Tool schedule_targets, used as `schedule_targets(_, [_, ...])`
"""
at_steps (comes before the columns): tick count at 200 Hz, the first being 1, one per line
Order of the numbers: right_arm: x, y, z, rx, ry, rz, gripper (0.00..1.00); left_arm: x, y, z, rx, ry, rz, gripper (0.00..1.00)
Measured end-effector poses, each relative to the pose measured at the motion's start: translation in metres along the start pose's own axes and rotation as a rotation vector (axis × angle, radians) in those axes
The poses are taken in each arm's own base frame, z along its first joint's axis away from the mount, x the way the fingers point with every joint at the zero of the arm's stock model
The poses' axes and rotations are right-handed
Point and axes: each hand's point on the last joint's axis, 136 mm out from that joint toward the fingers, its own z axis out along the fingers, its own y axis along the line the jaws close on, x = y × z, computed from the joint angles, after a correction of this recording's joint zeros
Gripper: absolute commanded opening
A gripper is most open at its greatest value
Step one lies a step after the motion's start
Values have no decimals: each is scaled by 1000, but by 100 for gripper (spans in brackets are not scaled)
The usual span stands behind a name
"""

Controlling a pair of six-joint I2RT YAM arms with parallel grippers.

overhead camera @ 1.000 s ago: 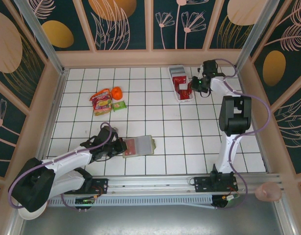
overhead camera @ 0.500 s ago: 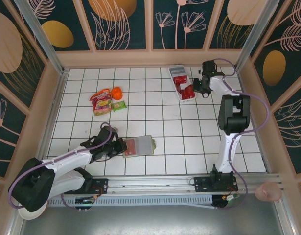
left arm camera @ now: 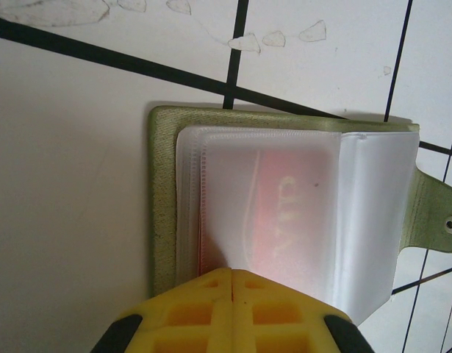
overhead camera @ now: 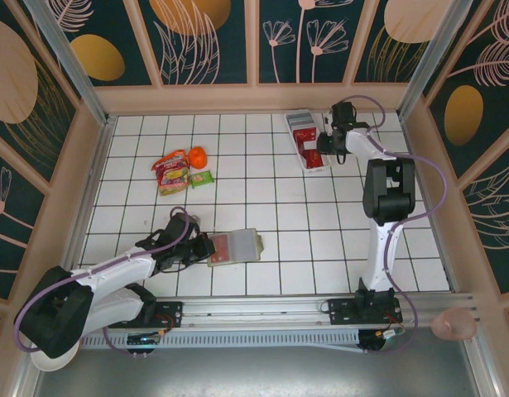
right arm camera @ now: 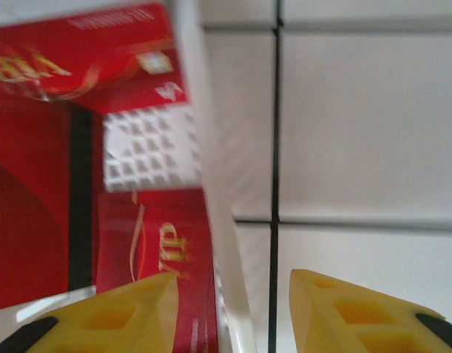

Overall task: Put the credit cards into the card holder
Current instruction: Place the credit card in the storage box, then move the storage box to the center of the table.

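Observation:
The olive-green card holder [overhead camera: 236,246] lies open on the tiles at the near left, its green edge [left arm camera: 163,198] and snap tab showing. A red credit card [left arm camera: 284,213] sits under its cloudy plastic sleeve. My left gripper [overhead camera: 206,248] is shut, its yellow tips [left arm camera: 231,272] resting on the near edge of that sleeve. Far right, more red credit cards [overhead camera: 310,150] lie in the white tray [overhead camera: 300,124]. My right gripper [overhead camera: 322,145] is open and straddles the tray's right wall [right arm camera: 211,184]. One finger is over a red card [right arm camera: 156,250], the other over bare tile.
Crinkly red-orange snack packets [overhead camera: 173,172], an orange item [overhead camera: 197,155] and a small green packet [overhead camera: 203,178] lie at the middle left. Wooden walls close in the tiled floor on three sides. The right arm's upright link [overhead camera: 385,194] stands at the right.
My right gripper has opened and shifted slightly left onto the tray's right wall. The left gripper and the card holder have not moved.

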Motion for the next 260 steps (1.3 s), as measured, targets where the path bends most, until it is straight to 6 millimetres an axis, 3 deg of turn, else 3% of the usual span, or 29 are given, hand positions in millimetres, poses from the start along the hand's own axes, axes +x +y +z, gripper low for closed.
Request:
schedule_targets(5, [-1, 4, -1, -6, -25, -50, 51, 0, 0, 0, -1, 1, 0, 0])
schedule_targets(16, [1, 19, -5, -28, -84, -210, 76, 0, 0, 1, -2, 2, 0, 0])
schedule_targets(20, [4, 26, -7, -36, -105, -280, 80, 0, 0, 1, -3, 2, -1, 0])
schedule_targets(40, [10, 58, -12, -63, -198, -609, 80, -2, -1, 2, -7, 5, -1, 0])
schedule_targets(56, [-7, 71, -4, -58, -246, -829, 79, -2, -2, 3, -9, 6, -2, 0])
schedule_targets(77, [-57, 59, 11, 42, -335, -1017, 76, -2, -2, 3, -9, 6, -2, 0])
schedule_targets(99, [-78, 37, 20, 106, -373, -1102, 75, -2, -2, 3, -9, 5, -2, 0])
schedule_targets(128, [-89, 24, 16, 73, -409, -1112, 76, -3, -2, 3, -11, 4, -2, 0])
schedule_targets(153, [-88, 30, 13, 14, -409, -1064, 76, -4, -3, 4, -13, 6, -3, 0])
schedule_targets(185, [-107, 38, -8, -130, -367, -856, 64, -5, -5, 6, -14, 10, -4, 0])
schedule_targets(212, [-116, 20, -27, -160, -329, -619, 60, -6, -5, 6, -13, 9, -3, 0])
schedule_targets(230, [-94, 8, -20, -182, -257, -496, 61, -6, -6, 6, -11, 7, -3, 0])
schedule_targets(260, [-21, 10, 7, -238, -69, -369, 57, -6, -6, 4, -8, 4, -2, 0])
